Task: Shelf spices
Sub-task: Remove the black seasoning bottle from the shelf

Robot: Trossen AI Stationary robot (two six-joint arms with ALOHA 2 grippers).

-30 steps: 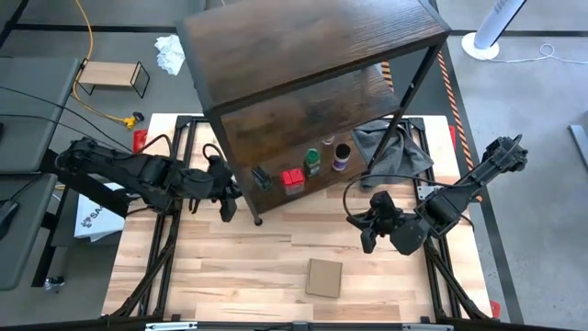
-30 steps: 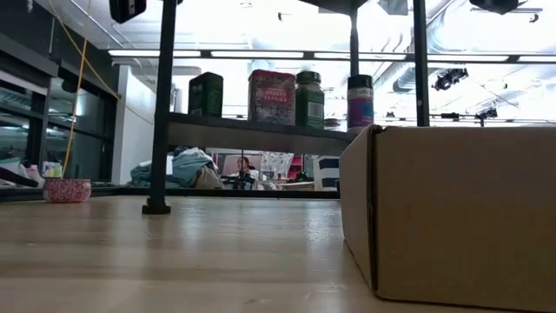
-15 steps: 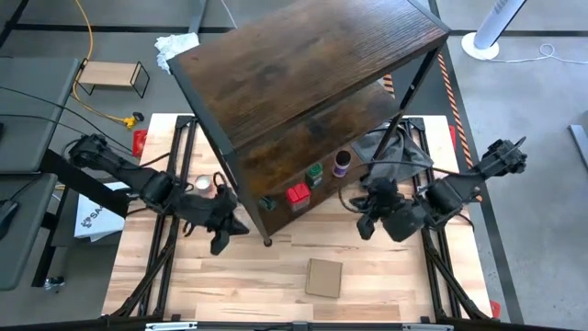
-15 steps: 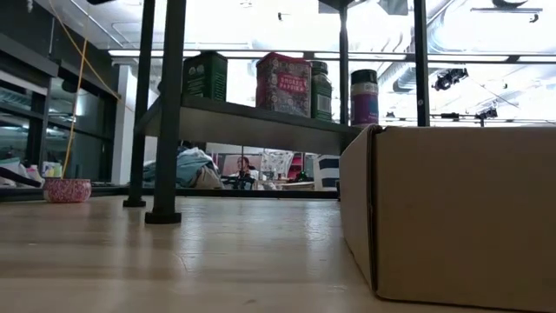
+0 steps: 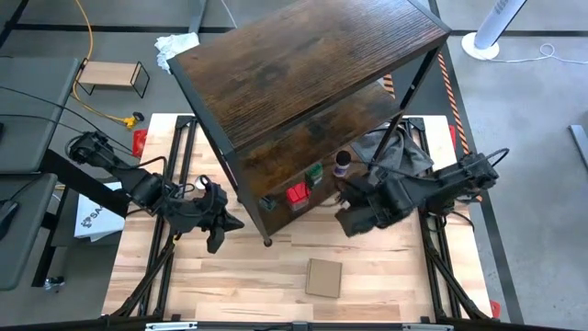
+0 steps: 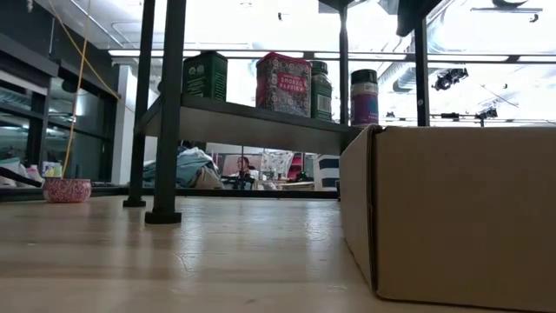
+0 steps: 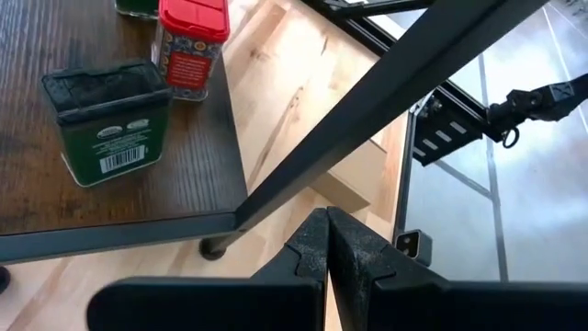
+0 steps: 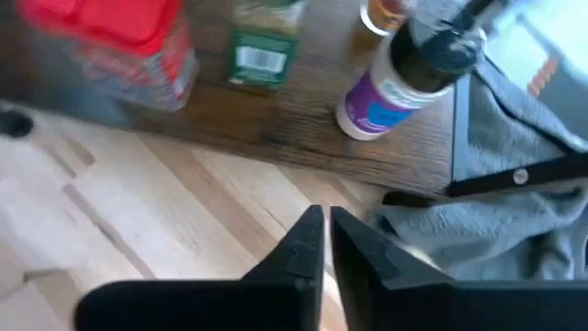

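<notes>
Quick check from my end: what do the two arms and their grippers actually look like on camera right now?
Both arms are dark, near-black jointed links with thin black cables looping along them. The left gripper and right gripper are matte black too. Each ends in two flat black fingers with angular, stepped inner edges. No markings show.

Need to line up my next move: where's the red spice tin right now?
In the high view the red spice tin stands on the shelf's bottom board near its front edge, between the dark tin and the green-lidded jar.

A flat brown cardboard box (image 5: 323, 278) lies lower centre; grey cloth (image 5: 397, 152) right; small light-wood rack (image 5: 112, 77) upper left.
</notes>
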